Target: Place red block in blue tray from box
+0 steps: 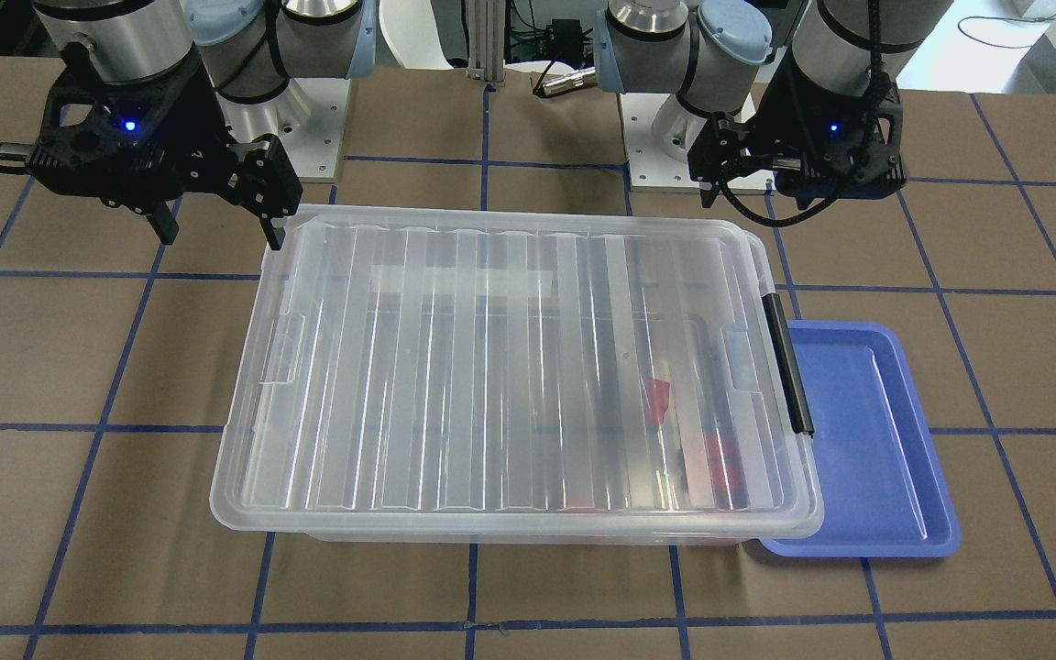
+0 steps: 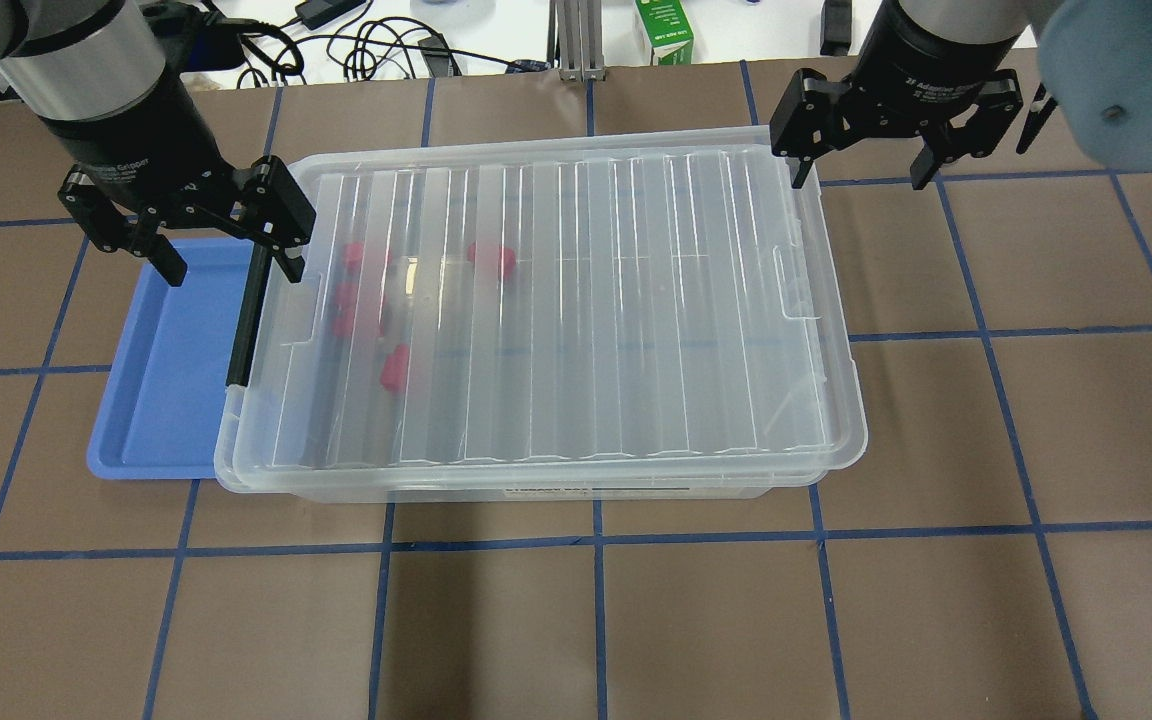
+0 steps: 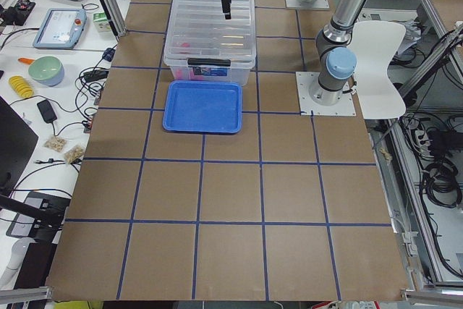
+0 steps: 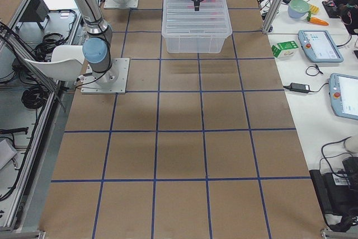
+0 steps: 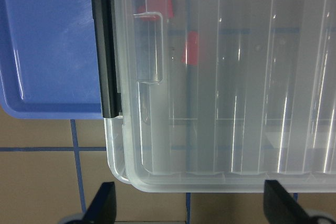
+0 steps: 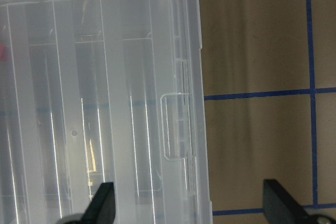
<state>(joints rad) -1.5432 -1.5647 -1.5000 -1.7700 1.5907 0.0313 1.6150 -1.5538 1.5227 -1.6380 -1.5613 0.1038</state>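
Our left gripper (image 5: pixel 194 205) hangs spread wide over a corner of the box (image 5: pixel 157 179), and the rim's rounded edge sits just ahead of the fingertips. The black latch (image 5: pixel 107 51) lines up ahead of one finger. The blue tray (image 5: pixel 47 51) is outboard of that, snug against the box. The lid (image 2: pixel 556 300) is on. The nearest red block (image 5: pixel 190 55) is under it, ahead between the jaws, with more red blocks (image 2: pixel 396 368) further along. Our right gripper (image 6: pixel 194 205) is wide open too, at the far short edge. One finger's over the lid, the other over bare table (image 6: pixel 252 51), loads of room there.
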